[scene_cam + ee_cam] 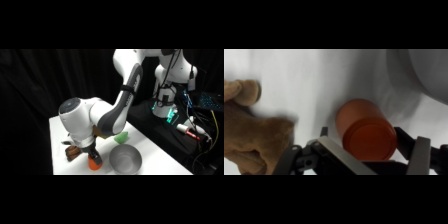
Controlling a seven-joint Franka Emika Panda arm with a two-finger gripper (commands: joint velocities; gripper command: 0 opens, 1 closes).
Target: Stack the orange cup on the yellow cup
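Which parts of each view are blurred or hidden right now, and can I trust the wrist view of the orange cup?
Wrist view: the orange cup reads clearly between the fingers; the brown plush toy at left is soft and out of focus. Side view: the arm hides the cup's top, and the grey bowl casts a dark interior shadow.

Bystanders on the white table (150, 145)

A grey bowl (125, 159) sits at lower centre; a green lump (121, 136) just above it — and a brown, seemingly plush object (254, 132) at the wrist view's left edge.
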